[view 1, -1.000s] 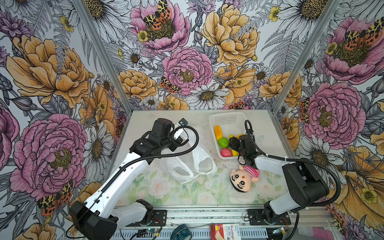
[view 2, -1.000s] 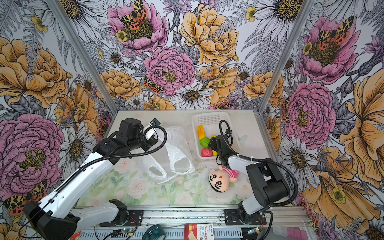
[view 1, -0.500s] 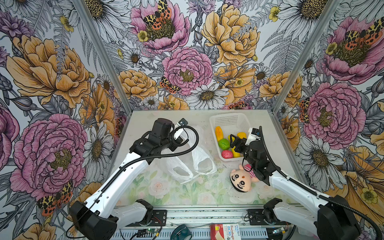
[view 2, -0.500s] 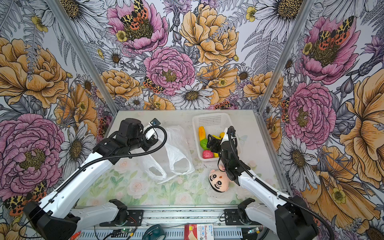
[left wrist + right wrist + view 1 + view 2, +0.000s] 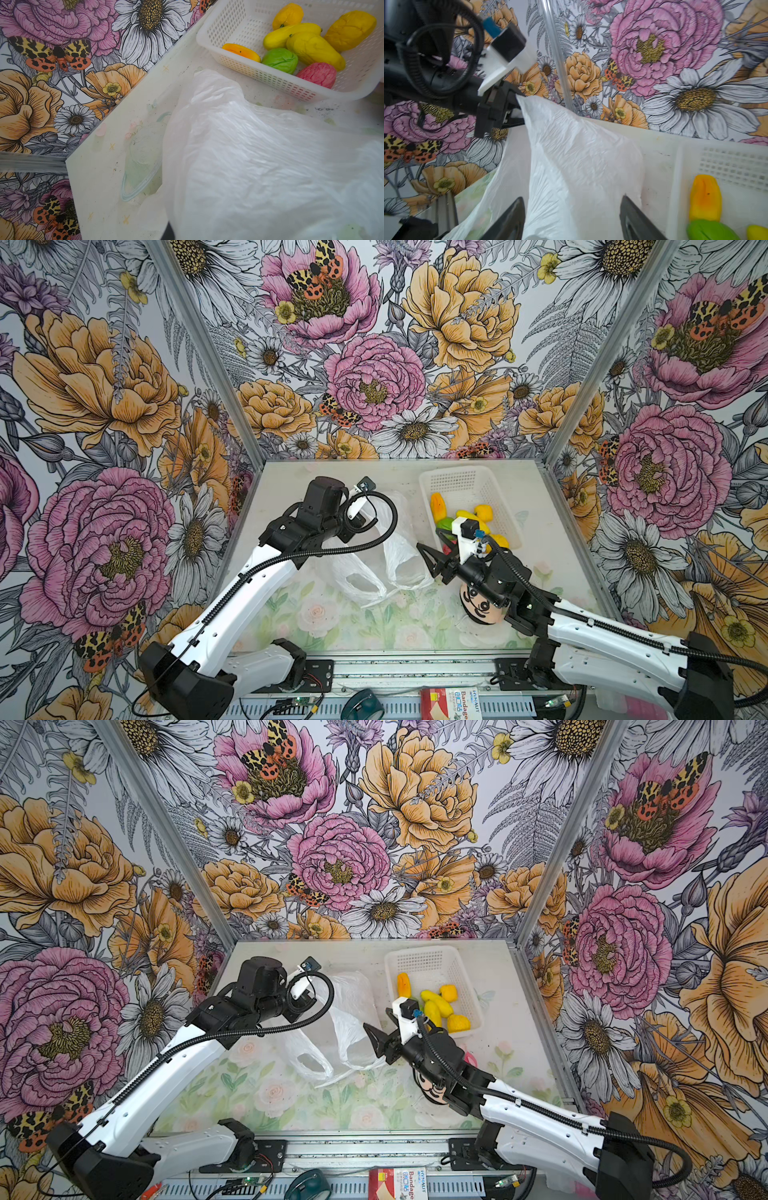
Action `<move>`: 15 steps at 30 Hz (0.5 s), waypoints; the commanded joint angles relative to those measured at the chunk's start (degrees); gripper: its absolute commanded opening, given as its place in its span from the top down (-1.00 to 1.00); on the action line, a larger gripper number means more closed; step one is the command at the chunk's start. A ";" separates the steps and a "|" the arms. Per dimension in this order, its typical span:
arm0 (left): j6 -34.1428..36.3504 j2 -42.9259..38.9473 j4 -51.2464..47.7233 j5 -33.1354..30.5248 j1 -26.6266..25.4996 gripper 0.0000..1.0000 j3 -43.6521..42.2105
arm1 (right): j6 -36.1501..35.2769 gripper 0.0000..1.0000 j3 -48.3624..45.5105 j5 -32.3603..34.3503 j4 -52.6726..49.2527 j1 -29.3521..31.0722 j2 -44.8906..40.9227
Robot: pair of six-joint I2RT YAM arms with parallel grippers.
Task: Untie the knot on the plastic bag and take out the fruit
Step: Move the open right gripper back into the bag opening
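Floral wallpaper (image 5: 374, 377) on three sides, huge pink and orange blooms, and a pale table (image 5: 332, 614) with a faded flower print.

The plastic bag (image 5: 395, 539) sits mid-table, crinkly and see-through white; its two handle loops (image 5: 361, 585) lie apart and open on the table toward the front edge. The far end is pulled up into a peak.

The right wrist view shows why: the left gripper (image 5: 517, 108) has its fingers pressed together on that corner of film. In both top views those fingers are hidden behind the arm's own wrist.

The right gripper (image 5: 428, 537) hangs high just beside the bag's right-hand loop, jaws spread wide. In its own wrist view the bag (image 5: 571, 145) fills the gap between the two black fingers (image 5: 508, 218); I can't tell if they touch the film.

The fruit (image 5: 280, 60) is all in the white perforated basket (image 5: 249, 68) at the back right, just beside the bag: one orange, one green, one pink-red and four yellow.

A doll (image 5: 482, 605) lies face up near the front right, mostly under the right arm.
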 commanded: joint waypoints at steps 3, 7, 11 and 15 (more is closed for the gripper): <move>-0.75 -0.25 0.94 0.59 0.58 1.00 -0.34 | -11.65 -0.35 5.71 -5.47 4.48 8.15 8.24; -0.84 -0.34 0.96 0.70 0.58 1.00 -0.39 | -11.32 -0.22 8.29 -10.80 9.20 8.90 16.30; -0.84 -0.48 0.98 0.86 0.50 1.00 -0.30 | -11.29 -0.10 11.89 -8.87 10.02 9.06 23.53; -0.89 -0.49 0.94 1.04 0.48 1.00 -0.30 | -11.08 0.07 16.48 -3.47 8.15 9.04 30.33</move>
